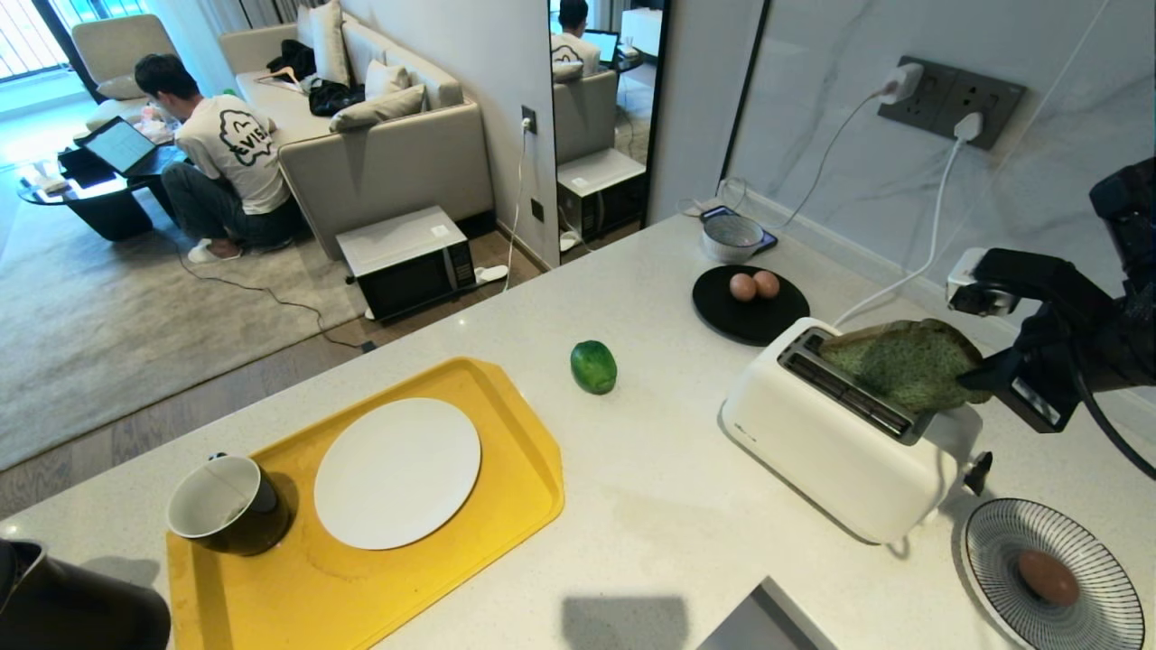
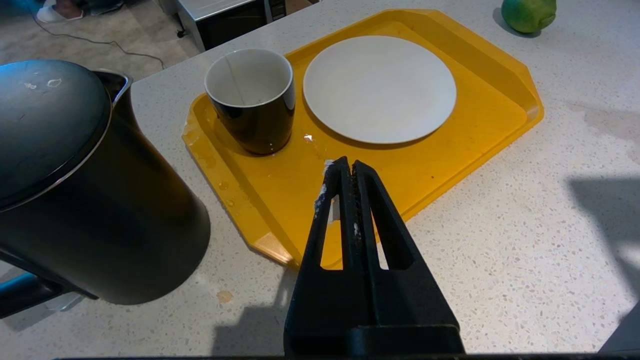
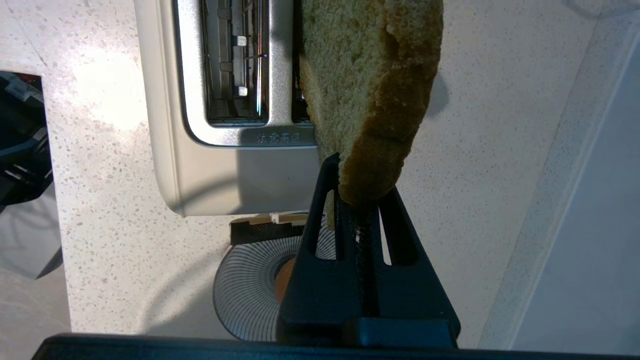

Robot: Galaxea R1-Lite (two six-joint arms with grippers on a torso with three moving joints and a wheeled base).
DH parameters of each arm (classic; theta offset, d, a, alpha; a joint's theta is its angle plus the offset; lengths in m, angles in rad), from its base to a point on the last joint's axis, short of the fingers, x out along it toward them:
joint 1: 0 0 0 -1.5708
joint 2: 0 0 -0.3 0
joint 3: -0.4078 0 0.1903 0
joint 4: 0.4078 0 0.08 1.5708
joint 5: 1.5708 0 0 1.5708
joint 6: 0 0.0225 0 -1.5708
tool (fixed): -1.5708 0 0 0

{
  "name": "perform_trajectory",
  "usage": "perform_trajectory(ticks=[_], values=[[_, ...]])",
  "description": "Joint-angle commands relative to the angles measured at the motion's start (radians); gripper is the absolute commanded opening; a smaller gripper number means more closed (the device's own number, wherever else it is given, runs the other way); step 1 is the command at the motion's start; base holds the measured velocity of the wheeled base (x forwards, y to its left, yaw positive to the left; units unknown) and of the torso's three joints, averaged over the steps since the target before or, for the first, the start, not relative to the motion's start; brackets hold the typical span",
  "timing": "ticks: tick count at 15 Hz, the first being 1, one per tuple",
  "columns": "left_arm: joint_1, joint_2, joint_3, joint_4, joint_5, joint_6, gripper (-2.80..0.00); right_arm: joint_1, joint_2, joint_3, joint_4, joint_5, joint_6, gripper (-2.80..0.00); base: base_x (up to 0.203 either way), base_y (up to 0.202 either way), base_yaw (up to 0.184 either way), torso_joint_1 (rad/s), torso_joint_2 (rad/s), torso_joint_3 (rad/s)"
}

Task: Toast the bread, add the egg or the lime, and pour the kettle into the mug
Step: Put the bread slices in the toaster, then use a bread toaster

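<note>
- right gripper (image 3: pixel 357 200): jaws clamped on one end of the bread (image 3: pixel 367 85), slice held out ahead of the tips over the toaster (image 1: pixel 835 442), its far end at the rear slot. Can't tell whether it's in the slot or only above it.
- toaster slots: front slot just beside the slice looks empty, only wire guides showing. Embossed characters on the metal trim below the slots, too small to read.
- left gripper (image 2: pixel 348 167): jaws closed, nothing between them, hanging over the near edge of the yellow tray (image 2: pixel 500 75).
- tray, ahead of the left jaws: holds the mug (image 2: pixel 252 100), white inside, no liquid visible; a bare white plate (image 2: pixel 380 87) just beside the mug.
- kettle (image 2: pixel 75 190): off to the mug side of the left jaws, on the counter off the tray, lid on.
- lime (image 1: pixel 593 366): loose on the counter, well beyond the tray's far corner from the left jaws, between tray and toaster.
- black plate (image 1: pixel 750 307): beyond the toaster from the right jaws, two eggs (image 1: pixel 754 285) on it, touching.
- striped plate (image 1: pixel 1002 551): behind and below the right jaws, one brown egg (image 1: pixel 1048 578) on it.
- small bowl (image 1: pixel 731 236): past the black plate, contents not visible.
- background: person seated on the floor, shirt print reads "VIS", rest hidden.
</note>
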Motion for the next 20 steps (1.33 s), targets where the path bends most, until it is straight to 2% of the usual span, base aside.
perform_trajectory(ticks=[1, 4, 5, 6, 13, 17, 19, 20], values=[[0.0, 0.001, 0.0, 0.001, 0.001, 0.0, -2.8, 0.004, 0.009, -0.003, 0.002, -0.005, -0.005, -2.8, 0.0, 0.0, 0.0, 0.0, 0.0, 0.0], [0.0, 0.001, 0.0, 0.001, 0.001, 0.0, -2.8, 0.004, 0.018, -0.012, 0.001, -0.018, -0.005, -2.8, 0.0, 0.0, 0.0, 0.0, 0.0, 0.0], [0.0, 0.001, 0.0, 0.001, 0.001, 0.0, -2.8, 0.004, 0.022, -0.017, 0.001, -0.02, -0.004, -0.02, 0.0, 0.0, 0.0, 0.0, 0.0, 0.0], [0.0, 0.001, 0.0, 0.001, 0.001, 0.0, -2.8, 0.004, 0.024, -0.02, 0.001, -0.019, -0.003, 0.0, 0.0, 0.0, 0.0, 0.0, 0.0, 0.0], [0.0, 0.001, 0.0, 0.001, 0.001, 0.0, -2.8, 0.013, 0.033, -0.038, 0.001, -0.01, 0.03, 0.0, 0.0, 0.0, 0.0, 0.0, 0.0, 0.0], [0.0, 0.001, 0.0, 0.001, 0.001, 0.0, -2.8, 0.007, -0.024, -0.038, 0.005, 0.038, 0.133, 0.0, 0.0, 0.0, 0.0, 0.0, 0.0, 0.0], [0.0, 0.001, 0.0, 0.001, 0.001, 0.0, -2.8, -0.012, -0.092, 0.01, 0.008, 0.045, 0.179, 0.0, 0.0, 0.0, 0.0, 0.0, 0.0, 0.0], [0.0, 0.001, 0.0, 0.001, 0.001, 0.0, -2.8, -0.026, -0.128, 0.049, 0.007, 0.047, 0.19, -2.79, 0.0, 0.0, 0.0, 0.0, 0.0, 0.0]])
